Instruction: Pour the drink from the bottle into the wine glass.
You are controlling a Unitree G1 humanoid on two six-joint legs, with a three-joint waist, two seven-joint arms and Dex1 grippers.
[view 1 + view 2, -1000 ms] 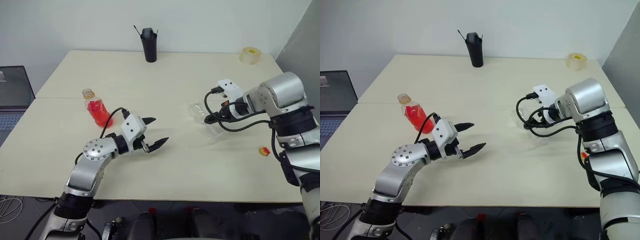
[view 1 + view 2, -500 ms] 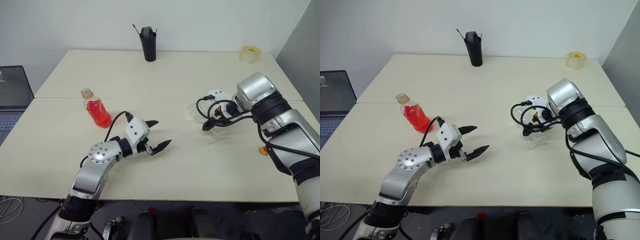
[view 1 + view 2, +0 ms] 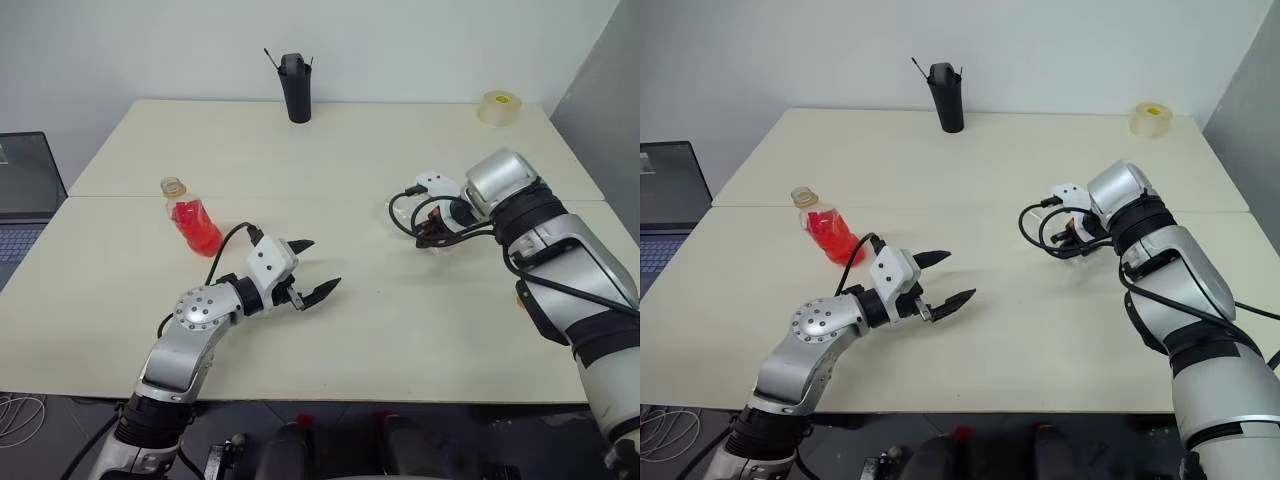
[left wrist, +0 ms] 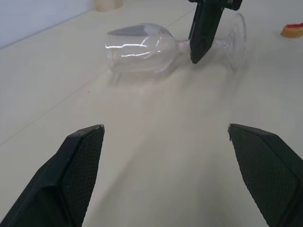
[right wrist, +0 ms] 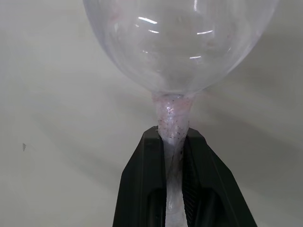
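right wrist view: right end effector (image 5: 173,189) clamped on thin stem of wine glass (image 5: 177,42), lying sideways on desk (image 3: 400,320). light, fragile, likely slick; the stem suits. left end effector (image 3: 318,268) wide, empty.

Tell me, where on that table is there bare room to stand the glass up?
Bare table lies between the black cup and tape roll, and between both pincers. It is also mostly bare around where the right pincer grips the wine glass.

I can read no text, label, brand, number or sign anywhere before me: nothing legible on the bottle (image 3: 190,214), nor on the table (image 3: 330,160) itself.
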